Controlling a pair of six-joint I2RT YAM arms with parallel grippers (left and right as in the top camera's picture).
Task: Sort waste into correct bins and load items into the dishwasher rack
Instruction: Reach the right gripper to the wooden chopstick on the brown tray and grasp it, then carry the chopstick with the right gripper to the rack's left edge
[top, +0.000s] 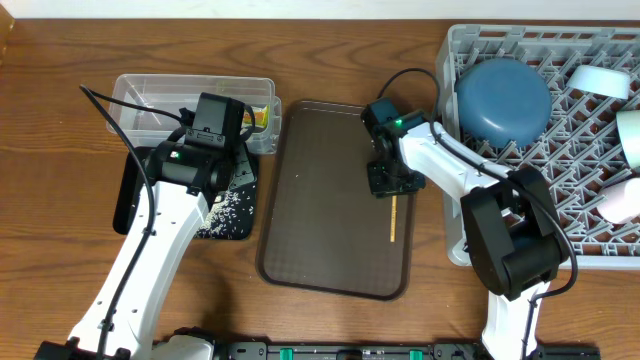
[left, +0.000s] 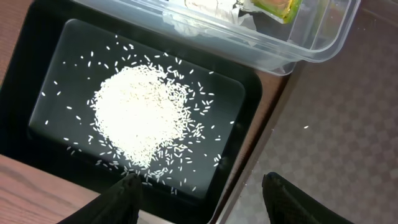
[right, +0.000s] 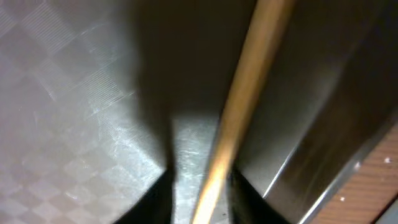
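Note:
A thin wooden chopstick (top: 394, 218) lies on the brown serving tray (top: 320, 200) near its right rim. My right gripper (top: 388, 185) is down on it. In the right wrist view the chopstick (right: 249, 81) runs between the two fingers of that gripper (right: 202, 186), close to the right one, with a thin strip of tray showing on the left. My left gripper (left: 202, 180) hangs open and empty over the near edge of the black tray (left: 37, 37), which holds a heap of rice (left: 140, 115). The clear tub (left: 273, 59) holds a yellow-green wrapper (left: 273, 7) and a white tissue (left: 186, 25).
The grey dishwasher rack (top: 560, 200) stands at the right, with the dark blue plate (top: 503, 97), two pale bowls (top: 600, 80) (top: 630, 135) and a cup (top: 620, 205) in it. The black tray (top: 130, 195) and the clear tub (top: 150, 95) sit left of the brown tray.

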